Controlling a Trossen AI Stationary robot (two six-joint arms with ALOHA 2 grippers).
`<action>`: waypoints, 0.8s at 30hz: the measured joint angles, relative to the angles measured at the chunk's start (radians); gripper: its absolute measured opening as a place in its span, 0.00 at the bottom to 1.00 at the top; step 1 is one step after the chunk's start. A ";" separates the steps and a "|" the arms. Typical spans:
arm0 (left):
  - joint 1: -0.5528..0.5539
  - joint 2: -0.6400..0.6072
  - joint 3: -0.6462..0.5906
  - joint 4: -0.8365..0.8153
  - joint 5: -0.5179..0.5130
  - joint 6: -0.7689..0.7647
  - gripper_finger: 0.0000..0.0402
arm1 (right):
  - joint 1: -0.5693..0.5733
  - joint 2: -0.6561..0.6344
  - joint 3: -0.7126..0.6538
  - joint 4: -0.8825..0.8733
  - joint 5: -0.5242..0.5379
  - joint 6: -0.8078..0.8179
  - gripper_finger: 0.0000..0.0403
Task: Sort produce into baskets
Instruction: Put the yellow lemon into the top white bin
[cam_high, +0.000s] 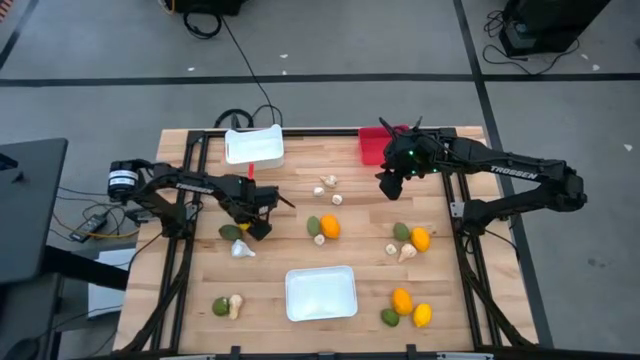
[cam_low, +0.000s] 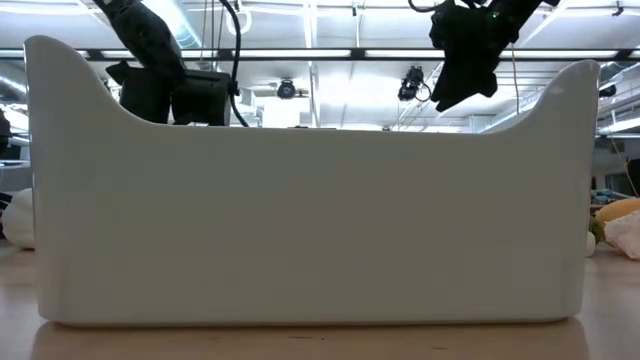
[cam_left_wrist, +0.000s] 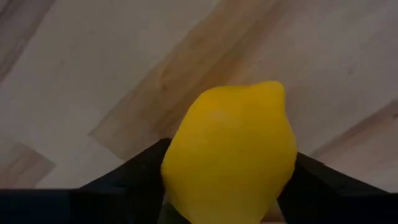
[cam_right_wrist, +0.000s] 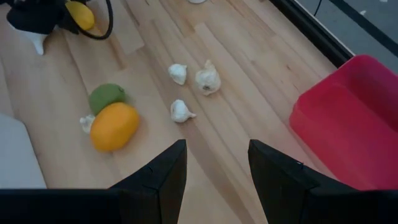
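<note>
We are seeing the left gripper (cam_left_wrist: 227, 199) clamping a yellow lemon (cam_left_wrist: 230, 152) between its fingers (cam_left_wrist: 134, 177), the fruit's long axis running out ahead of them, pointed tip leading, just above the wooden surface (cam_left_wrist: 93, 68). The right gripper (cam_right_wrist: 214, 171) is hovering with fingers parted and empty; the red bin (cam_right_wrist: 348, 118) is sitting just beside them.

Grey floor (cam_high: 330, 60) crossed by dark tape lines surrounds the wooden tabletop (cam_high: 300, 255) — black cables (cam_high: 240, 60) trail past its far edge; bright ceiling lights (cam_low: 310, 30) glare overhead.
</note>
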 joint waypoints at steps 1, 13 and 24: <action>0.001 -0.002 0.002 0.001 0.002 -0.014 0.59 | 0.000 0.000 0.000 -0.002 0.000 0.000 0.46; 0.093 -0.085 0.204 -0.033 -0.020 0.050 0.55 | 0.000 0.000 0.000 0.006 -0.061 0.064 0.45; 0.431 -0.090 0.389 -0.060 -0.079 0.273 0.54 | 0.059 0.018 0.000 0.126 -0.079 0.245 0.45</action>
